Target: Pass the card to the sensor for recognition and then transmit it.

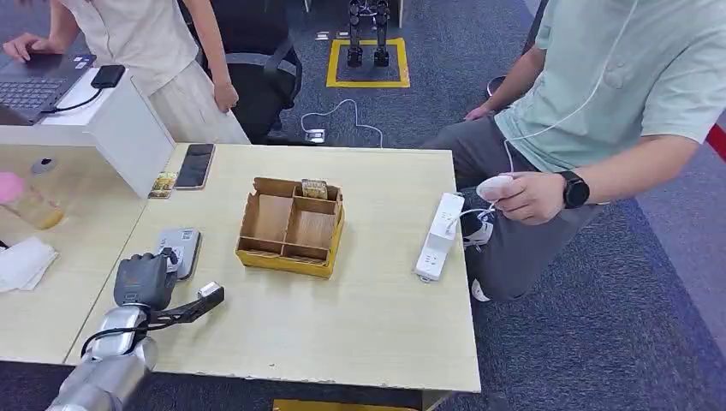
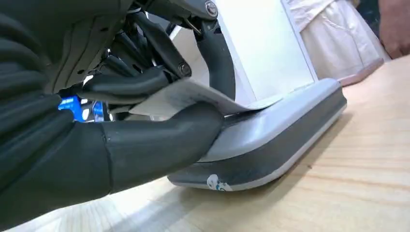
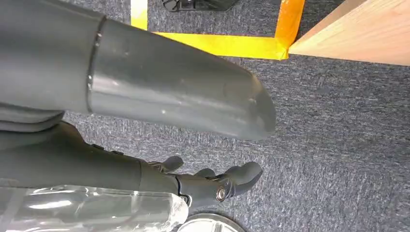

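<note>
The left hand [image 1: 145,280] is pinching one pale card [image 2: 193,94] between thumb and fingers [image 2: 125,87], pressing it onto the one grey sensor [image 1: 180,248] lying on the tabletop [image 1: 342,325]. To its right one cardboard box [image 1: 291,227] is sitting with five compartments, one card-like item possibly standing in its far one. Further right, one white power strip [image 1: 438,235] is lying. The right hand [image 3: 212,186] is hanging over carpet, fingers open, holding nothing.
</note>
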Robot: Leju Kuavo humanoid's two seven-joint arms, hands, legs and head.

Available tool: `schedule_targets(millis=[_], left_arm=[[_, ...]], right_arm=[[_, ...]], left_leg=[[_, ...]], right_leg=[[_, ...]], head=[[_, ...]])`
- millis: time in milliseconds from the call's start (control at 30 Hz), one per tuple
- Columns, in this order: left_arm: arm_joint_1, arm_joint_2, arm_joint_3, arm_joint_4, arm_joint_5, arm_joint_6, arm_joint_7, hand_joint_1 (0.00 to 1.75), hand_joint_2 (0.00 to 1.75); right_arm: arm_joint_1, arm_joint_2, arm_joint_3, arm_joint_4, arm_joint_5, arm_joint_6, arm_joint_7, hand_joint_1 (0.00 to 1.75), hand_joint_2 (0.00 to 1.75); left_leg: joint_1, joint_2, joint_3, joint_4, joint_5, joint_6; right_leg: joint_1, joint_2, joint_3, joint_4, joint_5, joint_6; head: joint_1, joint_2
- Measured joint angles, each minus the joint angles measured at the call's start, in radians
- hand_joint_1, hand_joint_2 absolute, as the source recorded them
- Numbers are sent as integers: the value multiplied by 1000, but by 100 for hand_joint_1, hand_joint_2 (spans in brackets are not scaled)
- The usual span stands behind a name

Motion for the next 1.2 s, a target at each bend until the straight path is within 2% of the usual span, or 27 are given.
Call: schedule_targets(millis=[67,100,133,200,233,267,300,333,367,467,867,1200], left_arm=[[0,0,0,0,0,0,0,106,175],[0,0,0,0,4,0,0,98,175],[0,0,0,0,5,5,-3,35,175],[1,-2,1,0,33,22,-23,37,175],[8,-9,9,-7,101,33,-72,82,175],[17,-16,16,-22,139,35,-100,155,175],[53,-50,64,-128,217,37,-206,175,175],[58,-72,106,-224,219,37,-248,175,175],[38,-68,111,-288,227,37,-255,175,175],[21,-56,110,-311,261,36,-252,175,175],[-52,-6,104,-339,284,32,-226,175,175],[-122,-5,82,-319,227,36,-160,175,175]], right_arm=[[0,0,0,0,0,0,0,0,0],[0,0,0,0,0,0,0,0,0],[0,0,0,0,0,0,0,0,0],[0,0,0,0,0,0,0,0,0],[-1,0,1,0,0,-1,0,0,0],[-1,0,2,0,0,-2,0,0,0],[0,0,2,0,0,-3,0,0,0],[0,1,3,0,2,-3,2,0,0],[-1,2,4,0,3,-3,3,0,0],[-1,2,4,0,3,-2,3,0,0],[-3,6,16,0,3,-2,3,0,0],[-9,10,23,0,3,-4,8,0,0]], left_leg=[[0,0,0,0,0,0],[0,0,0,0,0,0],[0,0,0,0,0,0],[0,0,0,0,0,0],[0,0,0,0,0,0],[0,0,0,0,0,0],[0,0,-4,1,0,0],[0,0,-4,1,0,0],[0,0,-5,1,0,0],[0,0,-5,1,0,0],[0,1,-6,1,0,0],[0,1,-6,1,0,0]], right_leg=[[0,0,0,0,0,0],[0,0,0,0,0,0],[0,0,0,0,0,0],[0,0,0,0,0,0],[0,0,0,0,0,0],[0,0,0,0,0,0],[0,0,-3,0,0,0],[0,1,-4,0,0,0],[0,0,-5,0,0,0],[0,1,-5,0,0,0],[0,1,-6,0,0,0],[0,1,-6,0,0,0]], head=[[0,0],[0,0],[0,0],[0,0],[0,0],[0,0],[1,0],[1,0],[1,0],[1,0],[1,0],[1,0]])
